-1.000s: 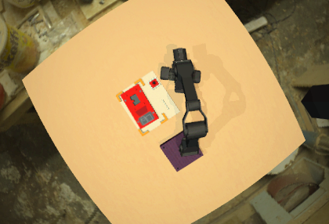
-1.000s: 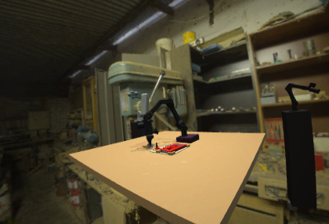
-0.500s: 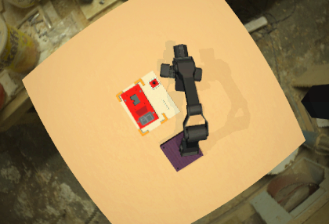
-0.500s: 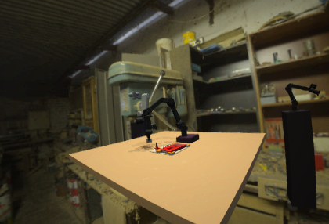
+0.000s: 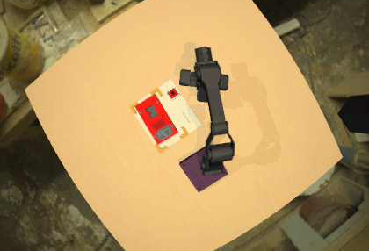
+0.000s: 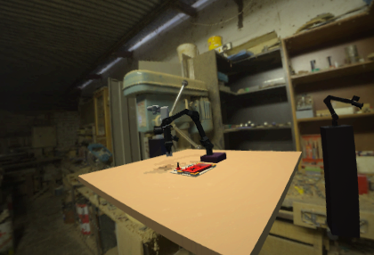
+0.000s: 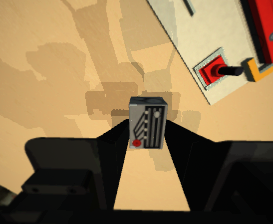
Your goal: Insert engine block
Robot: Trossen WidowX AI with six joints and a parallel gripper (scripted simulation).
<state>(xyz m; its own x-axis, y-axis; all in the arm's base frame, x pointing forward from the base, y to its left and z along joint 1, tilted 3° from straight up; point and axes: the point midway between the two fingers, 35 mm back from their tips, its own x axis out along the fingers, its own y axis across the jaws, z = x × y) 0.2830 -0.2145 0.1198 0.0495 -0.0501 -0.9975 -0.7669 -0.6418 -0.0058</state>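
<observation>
The engine block (image 7: 147,122) is a small grey box with dark stripes and a red dot on its top face. My gripper (image 7: 146,123) (image 5: 203,54) (image 6: 168,151) is shut on it, one finger on each side, and holds it a little above the bare table. The arm hides the block in the top view. The red car body (image 5: 155,118) (image 6: 196,168) (image 7: 269,25) lies on a cream board (image 5: 190,115) (image 7: 197,35). It is apart from the gripper, across the board. I cannot make out its opening and rib clearly.
A small red square with a black peg (image 5: 172,92) (image 7: 216,71) sits on the board's corner nearest the gripper. Orange corner brackets (image 7: 257,70) (image 5: 184,132) frame the car body. The arm's purple base plate (image 5: 195,173) (image 6: 213,156) lies beyond the board. A black post (image 6: 340,178) stands beside the table.
</observation>
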